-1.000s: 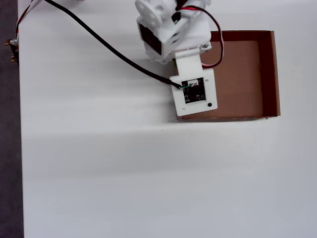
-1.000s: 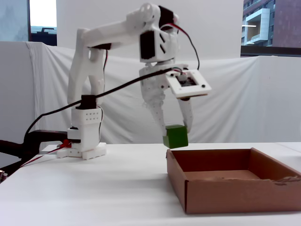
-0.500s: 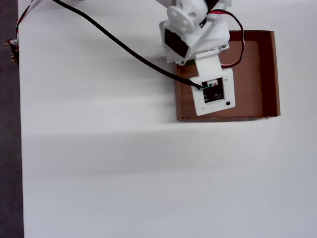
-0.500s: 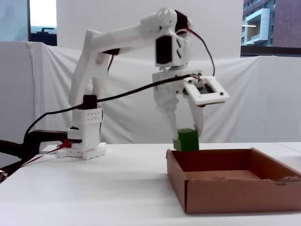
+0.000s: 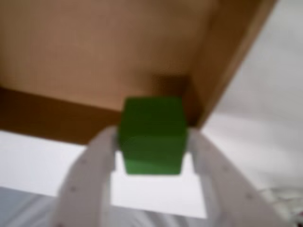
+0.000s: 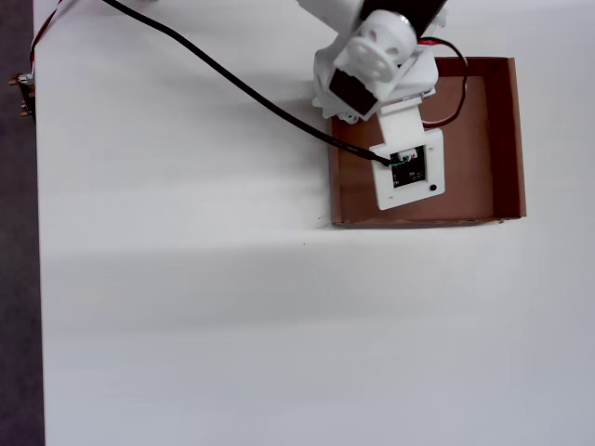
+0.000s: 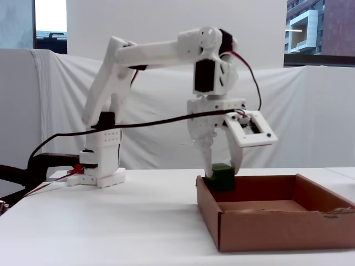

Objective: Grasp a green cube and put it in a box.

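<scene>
— Jaws first: how do they stand?
— Clamped on the cube (image 5: 151,135), one white finger (image 5: 87,179) pressed to each side. In the fixed view the gripper (image 7: 222,173) points straight down with the cube (image 7: 223,177) between its tips.

— Now largest to smallest. What lies under it all?
— A white table (image 6: 186,307), smooth and matte, filling the overhead view. White cloth (image 7: 310,111) hangs behind it in the fixed view.

— Next?
— The arm (image 7: 150,55), white plastic with black motor faces, reaches from its base at 9 o'clock in the fixed view. From overhead its bulk (image 6: 376,56) sits at 12 o'clock over the box's near corner and hides the cube entirely.

— And the box?
— Brown cardboard, square, shallow, with low upright walls (image 7: 277,227) and a flat floor (image 6: 469,139). In the wrist view, though blurred, a corner (image 5: 208,90) shows, with the cube just inside it.

— So where is the cube exactly?
— At the box's 9 o'clock end in the fixed view, dipping below the rim. Whether it touches the floor I cannot tell.

— Anything smaller?
— A black cable (image 6: 232,84) running from 11 o'clock to the square camera mount (image 6: 407,172), and red wire (image 6: 457,93) looping over the box. The cube is smallest: bright green, flat-faced.
</scene>
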You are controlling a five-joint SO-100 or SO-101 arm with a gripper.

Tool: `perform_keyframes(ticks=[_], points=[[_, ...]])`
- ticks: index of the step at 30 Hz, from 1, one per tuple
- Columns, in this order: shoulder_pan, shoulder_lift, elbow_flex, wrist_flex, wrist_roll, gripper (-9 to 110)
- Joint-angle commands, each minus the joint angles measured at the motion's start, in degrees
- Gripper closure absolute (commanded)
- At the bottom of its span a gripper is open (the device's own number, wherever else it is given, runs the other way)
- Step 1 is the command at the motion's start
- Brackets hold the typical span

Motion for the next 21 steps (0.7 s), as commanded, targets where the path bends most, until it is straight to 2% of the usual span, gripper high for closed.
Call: perform_keyframes(ticks=[1,21], points=[[-0.6,0.6,-3.7,0.2,0.2,89],[-3.1,-8.2,-8.3,0.2,0.2,89]])
